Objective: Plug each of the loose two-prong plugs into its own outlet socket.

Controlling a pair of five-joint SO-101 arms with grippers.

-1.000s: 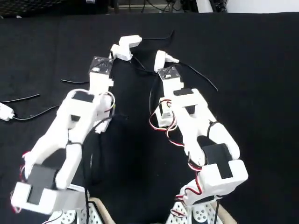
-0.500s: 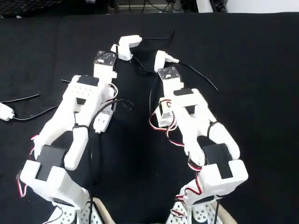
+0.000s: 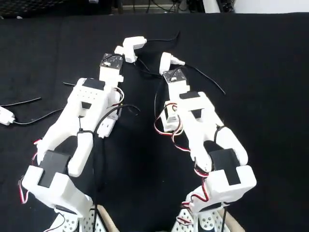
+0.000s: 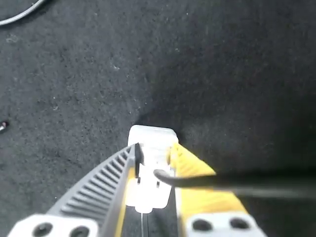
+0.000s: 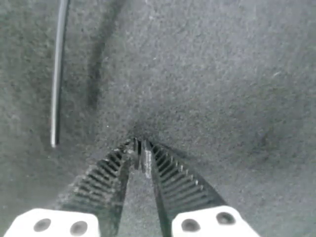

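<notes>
My left gripper is shut on a white outlet socket, its block pinched between the grey finger and the yellow one just above the black cloth. From above, that gripper sits left of centre, about halfway back, with a white piece and its black wire well beyond its fingers. My right gripper is shut on nothing, low over the cloth. In the high view it has a small white plug with a black wire well beyond it.
Another white plug with a black wire lies at the far left edge. A loose black wire lies left of the left arm. A black cable runs over the cloth near the right gripper. The table is covered in black cloth.
The left arm has turned its wrist a little, its fingers hardly moving from their place. The right arm has kept still.
</notes>
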